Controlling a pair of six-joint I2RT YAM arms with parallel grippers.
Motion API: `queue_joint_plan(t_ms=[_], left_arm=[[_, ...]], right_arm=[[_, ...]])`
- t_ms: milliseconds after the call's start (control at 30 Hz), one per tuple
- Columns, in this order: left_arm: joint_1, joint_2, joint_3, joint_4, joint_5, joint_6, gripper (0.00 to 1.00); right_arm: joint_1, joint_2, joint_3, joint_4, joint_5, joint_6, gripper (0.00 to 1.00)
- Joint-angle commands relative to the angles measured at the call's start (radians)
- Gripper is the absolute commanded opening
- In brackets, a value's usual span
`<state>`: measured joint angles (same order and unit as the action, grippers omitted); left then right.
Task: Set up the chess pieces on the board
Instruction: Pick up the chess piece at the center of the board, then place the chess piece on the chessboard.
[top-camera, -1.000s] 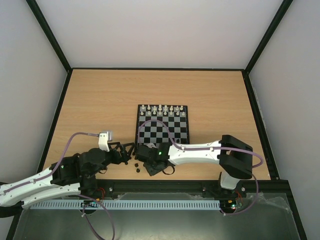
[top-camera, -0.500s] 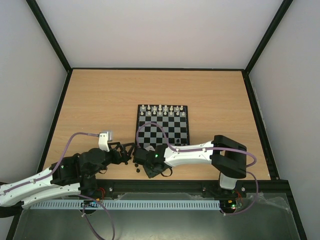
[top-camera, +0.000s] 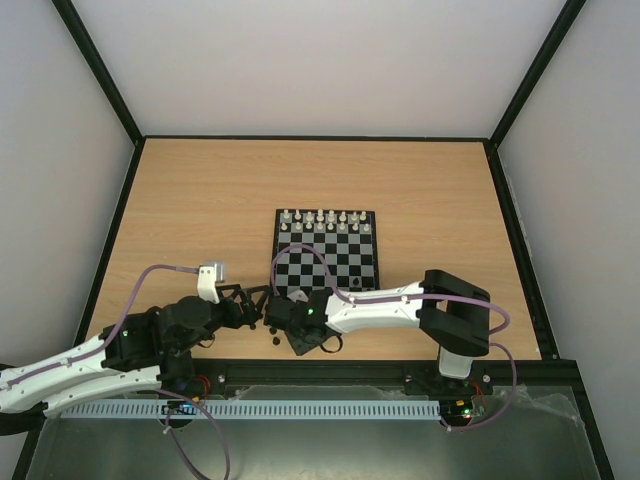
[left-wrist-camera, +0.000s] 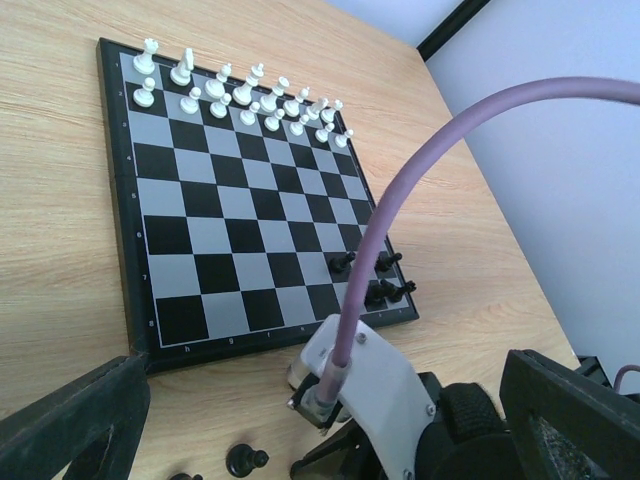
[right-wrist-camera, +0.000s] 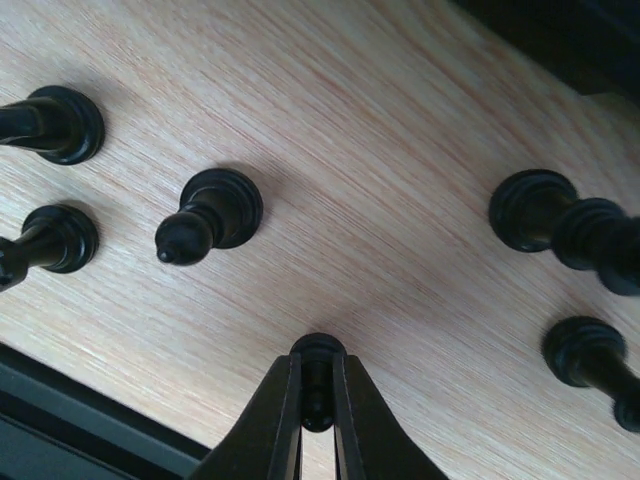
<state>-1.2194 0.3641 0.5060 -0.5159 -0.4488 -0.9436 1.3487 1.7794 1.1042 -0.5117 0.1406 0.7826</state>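
right tool: clamped on one small black piece, fingers pinching it from both sides. The view is end-on, so the type is unclear, probably a pawn.
change: a second ago the jaws stood partly apart over this spot. They have now come together on the piece, and the arm has slid slightly left in the top view.
meaning: the grasp looks made. The base still seems to sit on the desk, so the lift hasn't started. The next step should be a straight lift, then a carry to the board.
loose pieces: five more black ones stand on the desk around the tool, three to one side and two to the other. None touches the fingers, but the closest is near enough to clip on a slanted lift.
left tool: fingers wide apart and holding nothing. It hovers just beside the right tool, off the board's near edge.
board: lies just beyond both tools, mid-desk.
white pieces: fill the two far rows.
placed pieces: four black ones stand at the near right corner. The other near-row squares are bare.
progress: early, since most black pieces are still off the board.
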Motion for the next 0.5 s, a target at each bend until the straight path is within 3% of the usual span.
queue_joint_plan(t_ms=[0,267,467], left_arm=[[-0.009,0.01,0.011,-0.013,-0.005,-0.001,0.99],[-0.009,0.018,0.012,-0.012,-0.006,0.001,0.99],[-0.009,0.04,0.016,-0.012,-0.008,0.005,0.99]], right_arm=[[-0.002,-0.094,0.019,-0.096,0.051,-0.004,0.06],[-0.152,-0.282,0.045,-0.201,0.09,-0.084,0.06],[-0.323,-0.246,0.092,-0.207,0.075,-0.192,0.06]])
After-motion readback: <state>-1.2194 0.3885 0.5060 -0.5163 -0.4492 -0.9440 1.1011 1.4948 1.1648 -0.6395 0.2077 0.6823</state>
